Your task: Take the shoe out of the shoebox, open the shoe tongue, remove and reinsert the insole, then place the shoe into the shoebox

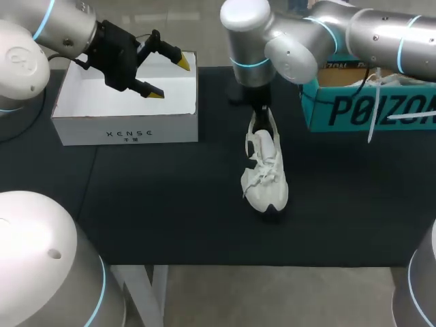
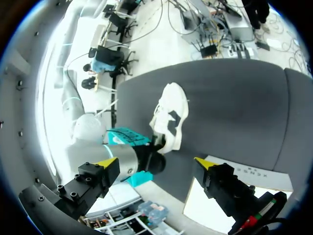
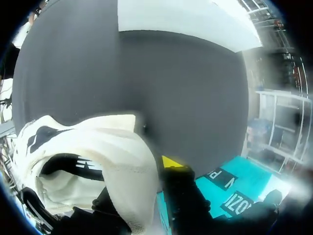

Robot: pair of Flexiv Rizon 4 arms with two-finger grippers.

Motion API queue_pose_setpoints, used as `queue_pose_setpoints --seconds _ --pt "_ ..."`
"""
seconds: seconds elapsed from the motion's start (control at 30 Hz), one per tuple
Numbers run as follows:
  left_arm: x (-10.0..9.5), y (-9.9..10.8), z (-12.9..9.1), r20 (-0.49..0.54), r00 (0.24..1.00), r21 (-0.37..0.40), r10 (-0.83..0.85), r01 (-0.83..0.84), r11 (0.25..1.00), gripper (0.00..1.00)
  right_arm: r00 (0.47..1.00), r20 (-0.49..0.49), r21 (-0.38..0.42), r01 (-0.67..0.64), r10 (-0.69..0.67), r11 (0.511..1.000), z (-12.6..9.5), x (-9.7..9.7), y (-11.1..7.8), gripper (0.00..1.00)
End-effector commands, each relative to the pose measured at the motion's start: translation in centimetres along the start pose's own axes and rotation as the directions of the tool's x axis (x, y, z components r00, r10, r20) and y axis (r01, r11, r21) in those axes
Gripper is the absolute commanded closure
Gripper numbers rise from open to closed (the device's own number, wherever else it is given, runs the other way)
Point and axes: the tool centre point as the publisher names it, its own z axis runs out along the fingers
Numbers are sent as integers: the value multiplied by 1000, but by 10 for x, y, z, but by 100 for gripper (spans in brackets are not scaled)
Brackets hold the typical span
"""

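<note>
One white shoe (image 1: pixel 266 174) stands on its sole on the black table (image 1: pixel 170 204), outside the box. Its toe points away from the right gripper (image 1: pixel 260 112), and its laces lie loose over the top. The right gripper comes down on the heel end. In the right wrist view, pale fabric from the shoe's opening passes between its fingers. One yellow fingertip (image 3: pixel 171 161) presses against the fabric, while the other is hidden behind it. From this the fingers look clenched on the shoe's rear edge, though which part of the edge cannot be told.

The left gripper (image 1: pixel 169 77) hangs with its fingers spread wide and nothing between them. It is well apart from the shoe and high above the open white shoebox (image 1: pixel 126 129). No shoe is seen inside the shoebox. In the left wrist view, the shoe lies far ahead of those fingers, across the dark tabletop. A teal box (image 1: pixel 354 112) sits beside the right arm, on the side away from the left gripper.

Judging from this, taking the shoe out is done and opening the tongue is the step in hand. The next move probably calls for the left gripper to cross to the shoe and close its fingers on the tongue, pulling it forward. Meanwhile the right gripper would steady the heel. The loose laces could snag a fingertip.
</note>
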Motion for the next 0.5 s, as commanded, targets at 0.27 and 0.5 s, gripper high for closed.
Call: queue_pose_setpoints --seconds 0.27,0.5 --pt "0 0 0 -2 1000 -1 1 -1 1000 0 986 3 -77 -167 168 983 -102 -23 -18 100" --pt "0 0 0 -2 1000 -1 1 -1 1000 0 973 34 -115 -222 227 968 -136 -29 -19 100"
